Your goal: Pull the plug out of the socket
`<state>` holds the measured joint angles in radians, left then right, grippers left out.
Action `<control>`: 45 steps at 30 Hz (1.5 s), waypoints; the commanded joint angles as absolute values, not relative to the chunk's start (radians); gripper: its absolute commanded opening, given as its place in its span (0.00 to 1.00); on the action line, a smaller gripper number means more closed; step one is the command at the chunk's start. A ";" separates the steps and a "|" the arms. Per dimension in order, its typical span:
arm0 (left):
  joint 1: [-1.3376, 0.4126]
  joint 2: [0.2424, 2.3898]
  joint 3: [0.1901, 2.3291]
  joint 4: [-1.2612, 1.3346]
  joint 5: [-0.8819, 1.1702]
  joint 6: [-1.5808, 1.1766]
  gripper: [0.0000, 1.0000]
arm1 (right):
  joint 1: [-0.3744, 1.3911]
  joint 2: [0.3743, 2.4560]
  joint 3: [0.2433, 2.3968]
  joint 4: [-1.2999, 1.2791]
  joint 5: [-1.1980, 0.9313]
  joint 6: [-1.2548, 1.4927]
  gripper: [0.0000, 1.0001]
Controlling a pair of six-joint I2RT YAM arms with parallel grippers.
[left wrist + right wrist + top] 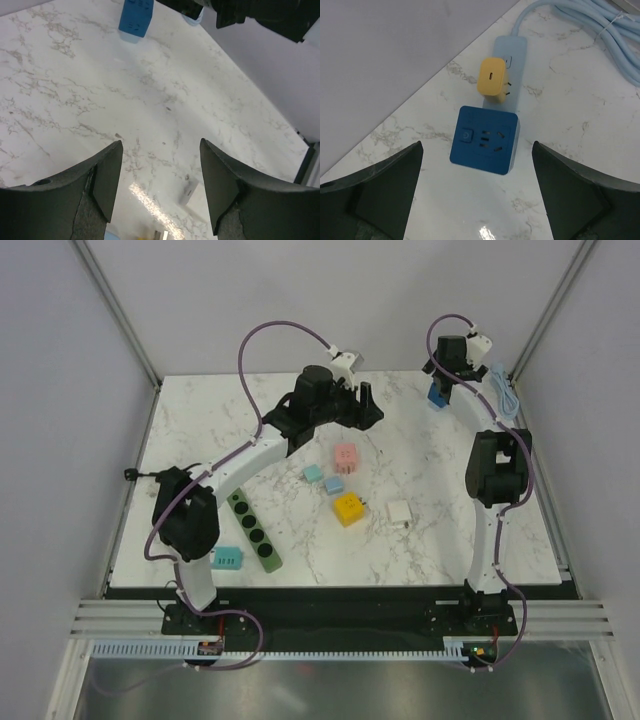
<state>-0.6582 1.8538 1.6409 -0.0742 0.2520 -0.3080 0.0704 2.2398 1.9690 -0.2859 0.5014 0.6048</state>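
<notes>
Yellow plug (491, 82) sits on the pale blue power strip (512, 52) in the upper middle of the right wrist view, with two of the strip's socket slots showing along its right edge. Whether the prongs are seated in the strip cannot be told. Just below the yellow plug, a dark blue cube adapter (484, 145) stands on the same strip, with its button and socket holes facing the camera. The strip's pale blue cable (580, 27) coils away to the upper right of that frame.

The right fingers (385, 185) are spread wide at the lower corners of the right wrist view. They hang above the dark blue cube adapter, touching neither it nor the plug, with nothing between them. In the top view this group lies at the upper right corner of the white marble worktop (200, 440).

The left fingers (107, 175) are part open and hold nothing, poised over bare marble near the upper middle of the top view.

Lower in the top view lie a pink cube (346, 456), two small teal cubes (312, 473), a yellow cube (349, 508) and a white cube (399, 512). A green socket strip (255, 530) and a teal block (228, 558) lie at the lower left.
</notes>
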 commanded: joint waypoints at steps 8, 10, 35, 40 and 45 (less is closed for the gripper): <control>-0.653 1.894 1.465 0.190 0.232 -0.173 0.70 | 0.069 2.450 2.190 -0.327 0.569 0.534 0.98; -0.653 1.901 1.422 0.257 0.227 -0.164 0.70 | 0.069 2.470 2.195 -0.325 0.563 0.540 0.98; -0.652 1.963 1.413 0.288 0.264 -0.169 0.68 | 0.139 1.941 1.545 -0.287 0.583 0.607 0.00; -0.652 1.942 1.379 0.316 0.281 -0.166 0.68 | 0.219 1.786 1.297 -0.316 0.545 0.701 0.01; -0.652 1.895 1.292 0.380 0.287 -0.196 0.68 | 0.362 1.669 1.132 -0.311 0.540 0.826 0.05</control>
<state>-0.6563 1.9587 1.3365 0.2985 0.2668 -0.2073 0.2829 1.7458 1.1847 -0.3264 0.5442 0.7078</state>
